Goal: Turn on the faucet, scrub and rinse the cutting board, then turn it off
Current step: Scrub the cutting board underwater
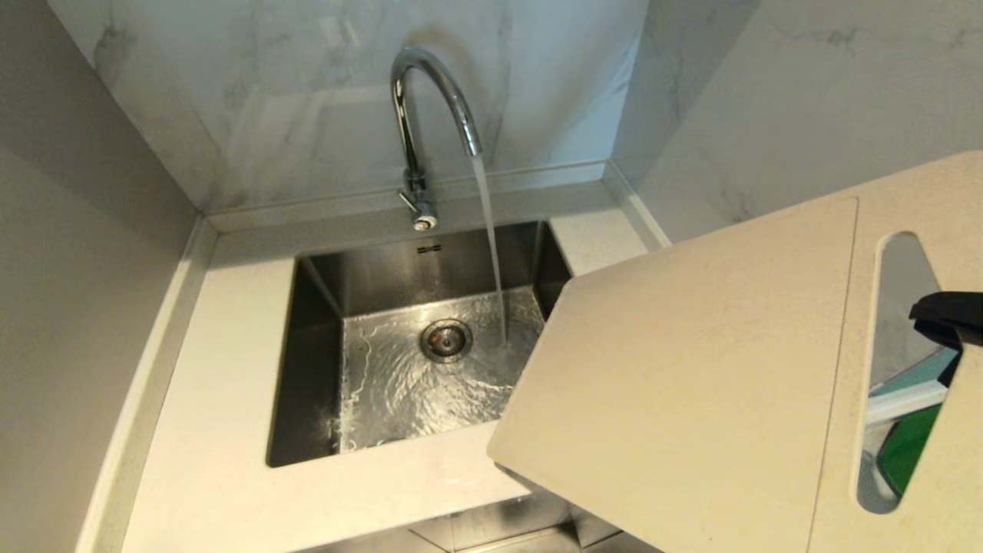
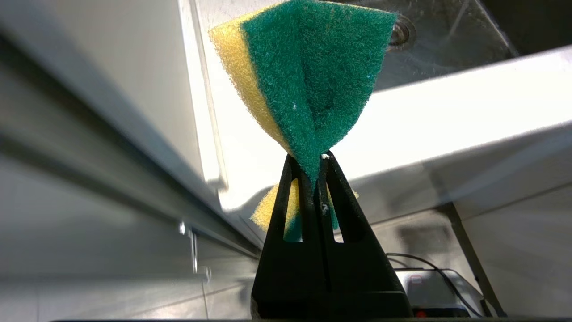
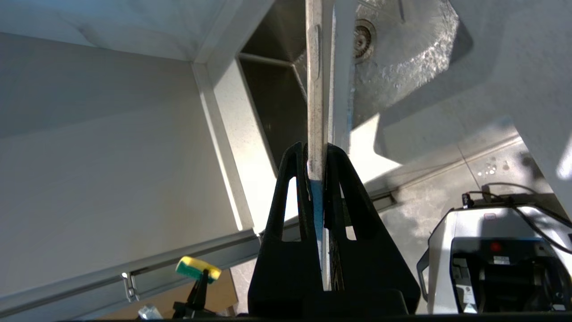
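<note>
1. The cutting board [image 1: 691, 384] was held up in the air at the right of the sink [image 1: 307, 361], tilted, with its lower corner over the front right part of the basin and not yet under the water.
2. The right gripper [image 3: 316, 156] was closed on the thin edge of the board, at the end where the long handle slot [image 1: 898, 369] is (in the head view only a black tip of it showed, beside the slot).
3. The board looked stiff and flat, probably light plastic, so I judged that it would not bend, but its large face could swing around such a narrow pinch.
4. Once wet, the smooth surface would likely become slippery; a hold close to the slot seemed the safest place.
5. The left gripper [image 2: 318, 166] was closed on the sponge [image 2: 308, 85], squeezing it into a fold; the sponge is soft and gives easily (it was above the counter level).
6. The faucet [image 1: 430, 115] was running, and its stream fell into the basin just right of the drain [image 1: 446, 340], near the board's edge but apart from it.
</note>
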You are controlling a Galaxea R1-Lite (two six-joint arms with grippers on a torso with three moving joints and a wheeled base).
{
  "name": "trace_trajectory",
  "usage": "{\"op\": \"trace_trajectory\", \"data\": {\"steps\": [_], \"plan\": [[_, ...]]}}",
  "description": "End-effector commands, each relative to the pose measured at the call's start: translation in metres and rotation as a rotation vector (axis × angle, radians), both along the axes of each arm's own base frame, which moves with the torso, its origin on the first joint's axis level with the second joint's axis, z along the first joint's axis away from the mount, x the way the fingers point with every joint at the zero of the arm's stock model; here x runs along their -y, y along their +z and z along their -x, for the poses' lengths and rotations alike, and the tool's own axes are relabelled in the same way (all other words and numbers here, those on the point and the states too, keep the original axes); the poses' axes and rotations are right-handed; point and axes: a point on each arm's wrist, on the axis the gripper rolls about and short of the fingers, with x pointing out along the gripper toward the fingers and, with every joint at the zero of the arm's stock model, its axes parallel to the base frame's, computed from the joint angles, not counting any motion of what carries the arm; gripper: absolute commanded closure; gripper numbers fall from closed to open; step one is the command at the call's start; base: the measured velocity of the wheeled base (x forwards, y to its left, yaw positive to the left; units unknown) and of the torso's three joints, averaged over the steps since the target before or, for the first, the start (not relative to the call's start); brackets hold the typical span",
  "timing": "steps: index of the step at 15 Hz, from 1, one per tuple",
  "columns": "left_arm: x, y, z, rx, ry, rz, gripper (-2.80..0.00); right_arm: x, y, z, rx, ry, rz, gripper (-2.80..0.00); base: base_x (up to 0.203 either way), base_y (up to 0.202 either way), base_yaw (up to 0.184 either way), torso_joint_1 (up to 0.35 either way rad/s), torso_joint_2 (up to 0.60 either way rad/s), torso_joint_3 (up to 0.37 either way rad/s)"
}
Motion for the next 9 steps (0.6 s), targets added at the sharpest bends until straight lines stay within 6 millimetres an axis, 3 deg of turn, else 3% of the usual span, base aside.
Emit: {"op": "trace_trajectory", "data": {"steps": [1, 4, 6, 9], "plan": [[0.0000, -0.0001, -0.0001, -0.002, 0.000, 0.000, 0.00, 0.0001, 0.0003, 0.0013, -0.002, 0.016, -0.009, 0.00, 0.164, 0.000, 0.022, 0.002, 0.00, 0.002], [0.0000, -0.0001, -0.0001, -0.002, 0.000, -0.002, 0.00, -0.0001, 0.0002, 0.0009, -0.004, 0.017, -0.009, 0.00, 0.238, 0.000, -0.036, -0.001, 0.01, 0.005], [0.0000, -0.0001, -0.0001, -0.002, 0.001, 0.000, 0.00, -0.0001, 0.0003, 0.0008, -0.002, 0.017, -0.008, 0.00, 0.133, 0.000, 0.007, 0.005, 0.01, 0.002], [-0.0001, -0.0001, -0.0001, -0.002, 0.003, 0.000, 0.00, -0.0001, 0.0006, 0.0007, 0.001, 0.017, -0.009, 0.00, 0.000, 0.000, 0.000, 0.000, 0.00, 0.000]]}}
